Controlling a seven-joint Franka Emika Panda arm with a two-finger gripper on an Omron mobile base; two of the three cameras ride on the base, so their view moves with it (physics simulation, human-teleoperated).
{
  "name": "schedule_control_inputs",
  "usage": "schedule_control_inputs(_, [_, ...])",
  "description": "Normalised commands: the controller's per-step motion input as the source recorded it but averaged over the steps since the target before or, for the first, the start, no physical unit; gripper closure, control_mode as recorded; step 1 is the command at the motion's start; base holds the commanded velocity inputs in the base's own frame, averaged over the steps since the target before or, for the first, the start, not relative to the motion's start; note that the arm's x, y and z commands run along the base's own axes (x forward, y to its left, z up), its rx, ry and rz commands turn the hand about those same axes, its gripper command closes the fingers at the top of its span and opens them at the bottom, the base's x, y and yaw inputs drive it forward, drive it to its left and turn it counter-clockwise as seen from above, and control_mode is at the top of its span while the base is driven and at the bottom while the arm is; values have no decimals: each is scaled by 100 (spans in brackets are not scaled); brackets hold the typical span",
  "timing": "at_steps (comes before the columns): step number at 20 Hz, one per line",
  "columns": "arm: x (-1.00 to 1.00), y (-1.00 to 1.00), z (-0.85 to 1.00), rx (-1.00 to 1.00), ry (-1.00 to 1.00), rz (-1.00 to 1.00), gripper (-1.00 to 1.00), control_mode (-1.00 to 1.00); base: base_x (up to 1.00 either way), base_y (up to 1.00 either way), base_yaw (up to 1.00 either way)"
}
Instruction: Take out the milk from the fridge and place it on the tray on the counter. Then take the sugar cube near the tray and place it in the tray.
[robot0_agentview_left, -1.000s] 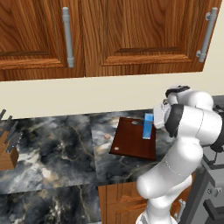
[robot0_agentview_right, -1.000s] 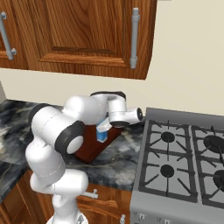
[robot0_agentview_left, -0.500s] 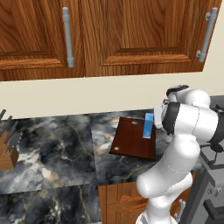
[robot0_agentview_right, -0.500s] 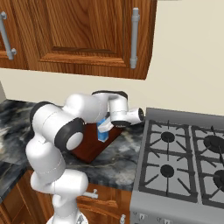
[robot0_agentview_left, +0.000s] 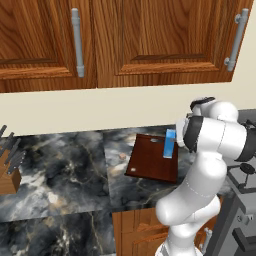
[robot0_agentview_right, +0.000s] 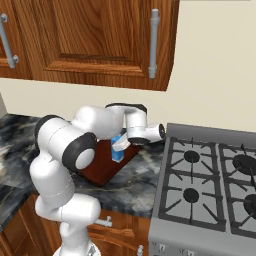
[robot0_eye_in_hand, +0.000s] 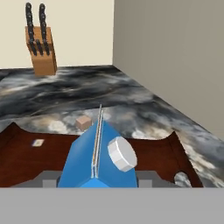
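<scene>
Here the pincer (robot0_eye_in_hand: 97, 181) stays clenched on the upright milk (robot0_eye_in_hand: 98, 155) over the tray (robot0_agentview_left: 152, 160).

Blue gable-topped milk (robot0_agentview_left: 170, 144) upright on the reddish-brown tray (robot0_agentview_left: 150, 161); tray flat on black marble counter (robot0_agentview_left: 70, 170).

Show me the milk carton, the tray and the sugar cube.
milk carton (robot0_agentview_left: 170, 144), left base view, its blue side.
tray (robot0_agentview_left: 147, 162), left base view, bare wood left of the carton.
sugar cube (robot0_eye_in_hand: 83, 123), hand view, its top face.
</scene>
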Motion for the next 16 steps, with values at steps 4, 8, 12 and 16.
schedule_control_inputs(4, [-7,13,-26,0,-6,0,-100,-100,0,0,0])
schedule_control_inputs(8, [-11,5,-2,0,-9,0,-100,-100,0,0,0])
schedule_control_inputs(12, [-19,2,1,0,-5,0,-100,-100,0,0,0])
schedule_control_inputs(16, [-25,0,0,0,-8,0,-100,-100,0,0,0])
